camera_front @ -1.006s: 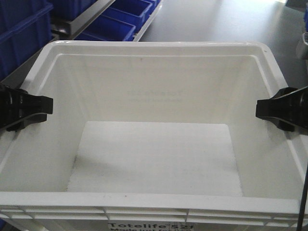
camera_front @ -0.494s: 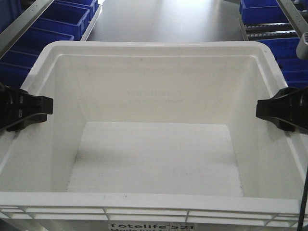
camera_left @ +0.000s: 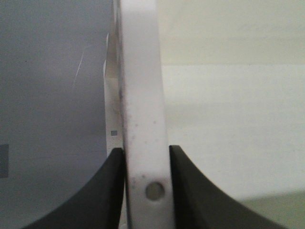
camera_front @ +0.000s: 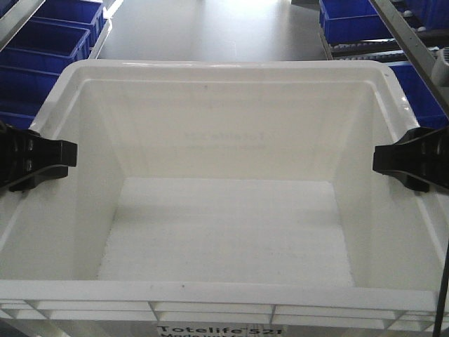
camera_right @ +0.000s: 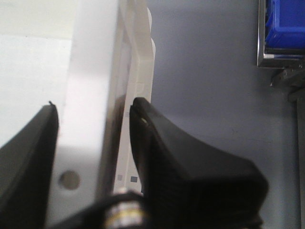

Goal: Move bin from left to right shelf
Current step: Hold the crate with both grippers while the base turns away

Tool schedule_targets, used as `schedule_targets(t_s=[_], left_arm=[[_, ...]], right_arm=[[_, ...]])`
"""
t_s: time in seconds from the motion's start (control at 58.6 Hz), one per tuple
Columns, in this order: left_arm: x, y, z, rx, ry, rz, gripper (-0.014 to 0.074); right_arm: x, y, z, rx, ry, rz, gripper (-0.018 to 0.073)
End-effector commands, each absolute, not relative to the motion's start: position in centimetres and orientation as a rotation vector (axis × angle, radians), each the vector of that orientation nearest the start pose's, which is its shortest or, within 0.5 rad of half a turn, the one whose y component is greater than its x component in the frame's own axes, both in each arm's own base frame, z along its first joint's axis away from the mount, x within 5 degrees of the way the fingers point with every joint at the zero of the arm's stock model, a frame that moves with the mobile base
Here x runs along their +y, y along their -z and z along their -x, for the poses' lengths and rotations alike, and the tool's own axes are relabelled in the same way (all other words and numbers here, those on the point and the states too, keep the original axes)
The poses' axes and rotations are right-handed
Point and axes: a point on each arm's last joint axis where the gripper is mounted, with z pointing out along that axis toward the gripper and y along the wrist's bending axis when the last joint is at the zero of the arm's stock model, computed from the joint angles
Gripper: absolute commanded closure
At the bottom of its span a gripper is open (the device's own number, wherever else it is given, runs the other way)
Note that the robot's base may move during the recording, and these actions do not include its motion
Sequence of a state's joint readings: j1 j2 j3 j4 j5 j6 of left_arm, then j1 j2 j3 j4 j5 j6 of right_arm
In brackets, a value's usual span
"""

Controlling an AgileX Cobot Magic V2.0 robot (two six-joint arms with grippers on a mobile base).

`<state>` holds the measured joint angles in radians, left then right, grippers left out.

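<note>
**Carry leg: bin held between both hands, swing toward the right side**

Background has slid left across the front view since a second ago. The left blue bins (camera_front: 49,42) are now nearly out at the edge, while more blue bins (camera_front: 351,17) and a steel rail (camera_front: 410,42) have come in at the upper right. The bin (camera_front: 224,64) and both hands sit at the same spots in view, so I read this as the base turning right with the load.

- Step: transport, mid-way. The bin is lifted clear, with grey floor (camera_front: 210,28) beyond its far rim. It is not yet over any shelf.
- The bin fills the view, empty, printed side nearest the camera.
- Left hand (camera_front: 66,156): closed on the left rim, fingers pressed to either side of the wall.
- Right hand (camera_front: 382,158): closed on the right rim. The outer finger is hard against the ribs; the inner pad's contact is less plain.
- Next: keep both grips even and the bin level, finish the turn, then line the bin up square to the lane. I cannot tell whether the rail belongs to the goal shelf.
</note>
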<state>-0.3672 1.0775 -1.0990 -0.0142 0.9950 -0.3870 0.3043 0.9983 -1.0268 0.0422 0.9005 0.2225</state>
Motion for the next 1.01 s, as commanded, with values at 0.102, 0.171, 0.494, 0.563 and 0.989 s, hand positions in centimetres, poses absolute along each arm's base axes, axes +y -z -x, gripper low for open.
schedule_targets(t_s=[0.102,0.171,0.494,0.563,0.989], left_arm=[[-7.3,-39.54,-18.81,2.301,0.374,-0.028,0.0603],[-7.3,-39.54,-18.81,2.301,0.374,-0.028,0.0603],[-7.3,-39.54,-18.81,2.301,0.374,-0.028,0.0603],[-7.3,-39.54,-18.81,2.301,0.374,-0.028,0.0603],[-7.3,-39.54,-18.81,2.301,0.374,-0.028,0.0603]], right_arm=[[5.23,-38.74,-18.51,2.222,-0.236,0.089,0.0539],[5.23,-38.74,-18.51,2.222,-0.236,0.089,0.0539],[5.23,-38.74,-18.51,2.222,-0.236,0.089,0.0539],[5.23,-38.74,-18.51,2.222,-0.236,0.089,0.0539],[5.23,-38.74,-18.51,2.222,-0.236,0.089,0.0539]])
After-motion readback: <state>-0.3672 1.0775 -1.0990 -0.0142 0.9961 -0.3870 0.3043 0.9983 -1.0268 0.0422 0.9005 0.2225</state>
